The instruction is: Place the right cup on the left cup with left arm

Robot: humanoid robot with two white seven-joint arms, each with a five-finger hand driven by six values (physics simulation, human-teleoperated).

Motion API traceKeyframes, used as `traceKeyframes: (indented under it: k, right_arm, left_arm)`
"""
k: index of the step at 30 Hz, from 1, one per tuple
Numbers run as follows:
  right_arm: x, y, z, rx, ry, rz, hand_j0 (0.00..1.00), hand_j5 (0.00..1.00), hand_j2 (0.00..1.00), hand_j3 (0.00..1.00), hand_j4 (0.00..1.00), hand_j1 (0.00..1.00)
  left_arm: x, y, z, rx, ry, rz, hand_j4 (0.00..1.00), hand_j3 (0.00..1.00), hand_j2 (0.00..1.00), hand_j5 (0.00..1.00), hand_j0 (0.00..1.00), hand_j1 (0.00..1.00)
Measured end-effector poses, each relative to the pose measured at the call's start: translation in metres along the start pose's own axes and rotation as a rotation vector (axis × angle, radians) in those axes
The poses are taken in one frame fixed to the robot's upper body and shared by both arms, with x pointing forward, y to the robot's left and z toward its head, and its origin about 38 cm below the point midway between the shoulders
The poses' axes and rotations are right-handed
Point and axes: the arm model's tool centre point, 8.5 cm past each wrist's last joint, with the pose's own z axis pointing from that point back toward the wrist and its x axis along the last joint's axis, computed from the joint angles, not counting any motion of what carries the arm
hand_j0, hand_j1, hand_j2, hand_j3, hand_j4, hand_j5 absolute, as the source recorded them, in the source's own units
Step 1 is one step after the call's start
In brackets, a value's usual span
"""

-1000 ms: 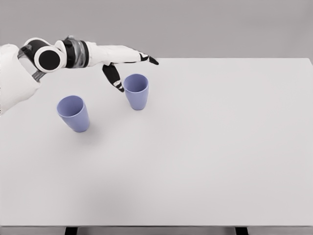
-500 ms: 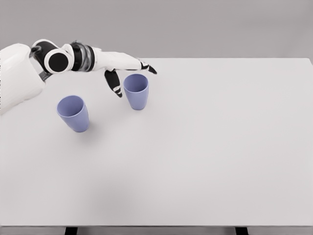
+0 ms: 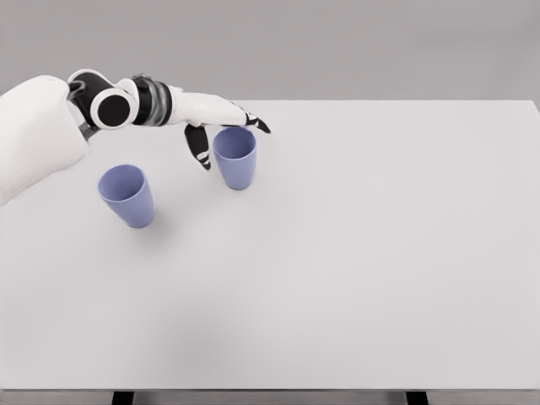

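Two blue-violet cups stand upright on the white table. The right cup is toward the back, the left cup is nearer and to its left. My left hand reaches in from the upper left and hovers at the right cup's far-left rim. Its fingers are spread: the thumb hangs down beside the cup's left wall, the other fingertips extend behind the rim. The hand holds nothing. My right arm does not show.
The table's far edge runs just behind the hand. Two dark table legs show at the bottom edge.
The left arm has lowered and drawn in toward the right cup, the thumb coming closer to its left wall. Both cups have stayed put.
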Motion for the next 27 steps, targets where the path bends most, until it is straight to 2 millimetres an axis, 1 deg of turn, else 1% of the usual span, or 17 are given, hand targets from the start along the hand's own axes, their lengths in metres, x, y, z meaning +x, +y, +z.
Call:
traceKeyframes:
  k: [6, 16, 27]
  right_arm:
    - [0.0, 0.0, 0.0, 0.0, 0.0, 0.0, 1.0, 1.0, 1.0, 1.0, 1.0, 1.0]
    - [0.0, 0.0, 0.0, 0.0, 0.0, 0.0, 1.0, 1.0, 1.0, 1.0, 1.0, 1.0]
    - [0.0, 0.0, 0.0, 0.0, 0.0, 0.0, 1.0, 1.0, 1.0, 1.0, 1.0, 1.0]
  left_arm:
    - [0.002, 0.004, -0.002, 0.0, 0.001, -0.008, 1.0, 1.0, 1.0, 1.0, 1.0, 1.0]
    - [0.002, -0.001, -0.012, -0.021, 0.007, -0.003, 1.0, 1.0, 1.0, 1.0, 1.0, 1.0]
    - [0.002, -0.005, -0.014, -0.034, 0.01, -0.006, 1.0, 1.0, 1.0, 1.0, 1.0, 1.0]
